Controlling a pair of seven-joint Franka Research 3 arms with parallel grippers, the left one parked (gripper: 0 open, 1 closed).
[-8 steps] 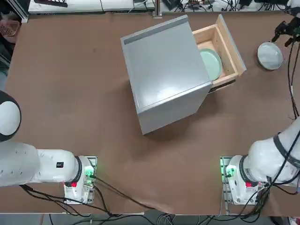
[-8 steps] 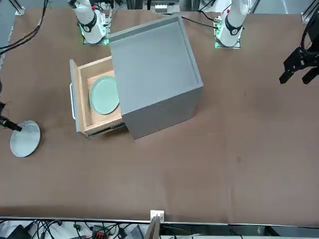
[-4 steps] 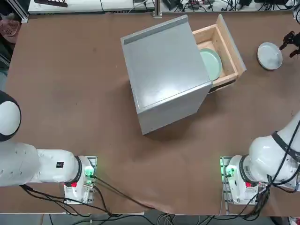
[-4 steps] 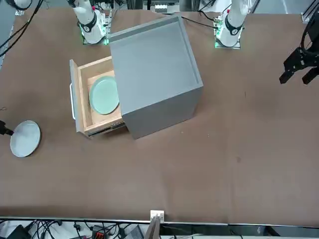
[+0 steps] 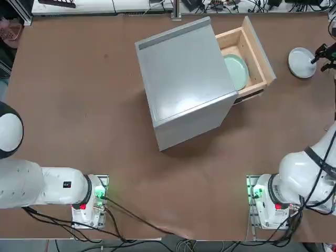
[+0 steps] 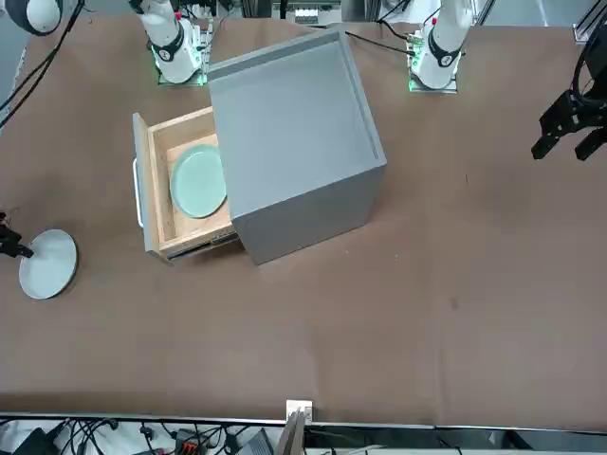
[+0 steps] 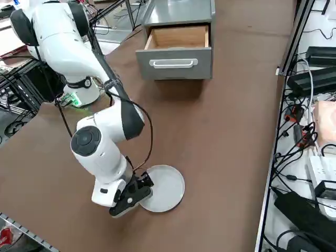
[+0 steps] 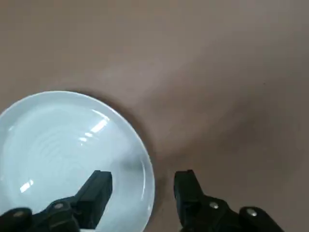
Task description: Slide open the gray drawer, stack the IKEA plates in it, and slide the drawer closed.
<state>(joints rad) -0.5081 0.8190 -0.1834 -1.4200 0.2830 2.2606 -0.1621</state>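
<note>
Even overhead light, soft shadow beside the cabinet (image 5: 184,84), glare streaks on the white plate (image 8: 72,154).

Gray cabinet (image 5: 184,84): smooth painted metal, faint sheen on top. Gray drawer (image 5: 247,55): light raw wood walls and floor, matt; front panel gray with a pale metal handle (image 7: 173,63). Mint plate (image 5: 236,71) inside: smooth, semi-gloss. White plate (image 8: 67,154), at 2 o'clock on the table: glossy, bright highlights. Table (image 5: 79,105): brown, matt, cloth-like. Right gripper (image 8: 142,191): fingers (image 8: 96,188) spread, matt black plastic.
</note>
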